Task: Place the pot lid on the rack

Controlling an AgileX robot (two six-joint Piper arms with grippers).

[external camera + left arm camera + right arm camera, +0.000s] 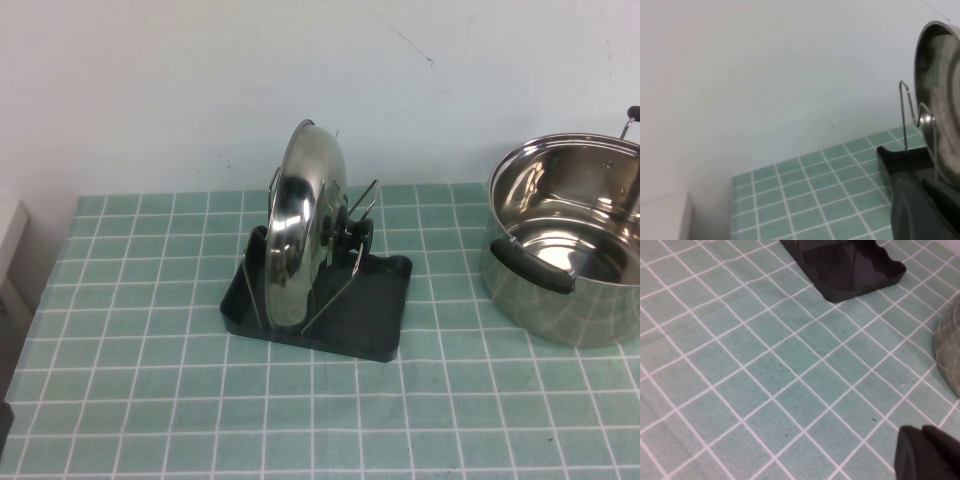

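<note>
You find the pot lid (300, 225) upright in the rack (385, 305); it is rigid and slippery, so hold its knob. The left gripper (922, 212) and right gripper (927, 452) are raised beside the rack; both are closed and empty.

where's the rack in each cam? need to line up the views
High view: the rack sits centre on the tiled cloth, the pot lid standing on edge in its wire loops.
Left wrist view: right edge, dark tray corner with a wire loop and the lid's rim; left gripper in front of it.
Right wrist view: top, only a tray corner; right gripper bottom right.
Shared landmark: the tray's dark raised rim.
</note>
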